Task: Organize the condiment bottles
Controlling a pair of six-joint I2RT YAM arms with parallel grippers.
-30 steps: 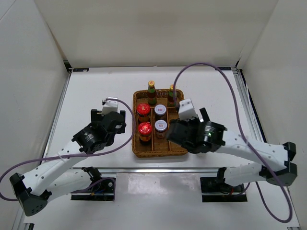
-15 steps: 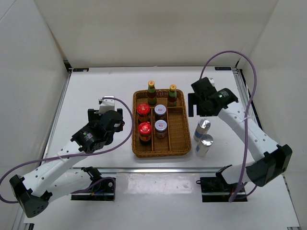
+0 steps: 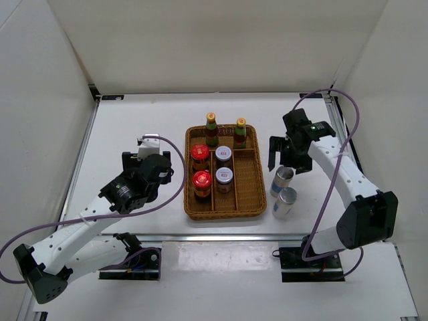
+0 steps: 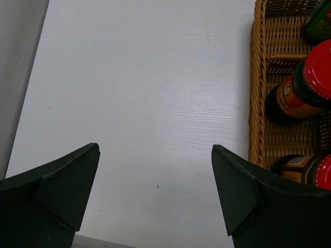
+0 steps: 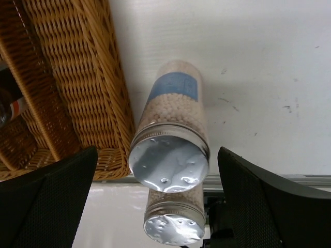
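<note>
Wicker tray (image 3: 189,175) is holding six: sauce bottles (image 3: 211,127) at far end, red-lidded jars (image 3: 200,152) in left col, silver-lidded jars (image 3: 223,154) in mid col. Two silver cylinders (image 3: 282,182) are standing on desk (image 3: 134,120) just beside tray's R rim. I'm seeing R end effector (image 3: 287,157) spread wide over the farther cylinder, gripping nothing. L end effector (image 4: 155,150) is gaping too, empty, hanging over bare desk left of tray.

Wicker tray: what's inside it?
Two red-lidded jars in the left section, two silver-lidded jars in the middle, two yellow-capped bottles at the far end. The tray shows bare wicker on the right; the floor beneath the jars is covered.
</note>
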